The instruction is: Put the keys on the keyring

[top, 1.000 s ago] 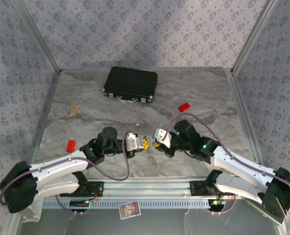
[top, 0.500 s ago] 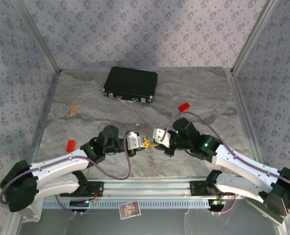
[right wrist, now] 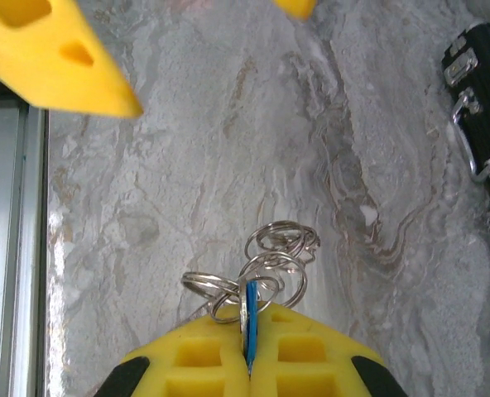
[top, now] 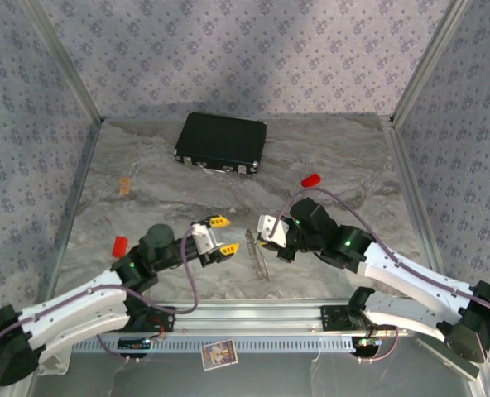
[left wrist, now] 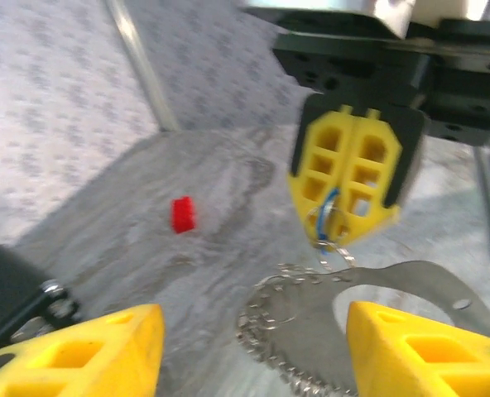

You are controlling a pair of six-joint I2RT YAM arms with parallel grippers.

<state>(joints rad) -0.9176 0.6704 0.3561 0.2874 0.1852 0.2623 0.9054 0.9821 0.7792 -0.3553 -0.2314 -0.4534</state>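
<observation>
**Right tool clamped on the blue key; left tool open and empty**

Your right tool (left wrist: 348,217) has its yellow pads pressed together on the blue-headed key (right wrist: 249,324), which shows edge-on between them. The keyring (right wrist: 266,266), a tangle of thin silver wire loops, sits at the pad tips and touches the key. Whether the key is threaded onto it cannot be told.

Your left tool (top: 222,236) stands left of the right tool and faces it. Its jaws are well apart, with nothing between them and touching nothing.

Between the two tools, a flat metal tag (left wrist: 410,285) with a bead chain (left wrist: 266,339) hangs from the keyring, under the held key. A black case (top: 220,142) sits at the far side. A red block (top: 311,180) lies just beyond the right tool, and a second red block (top: 119,245) lies near left.
</observation>
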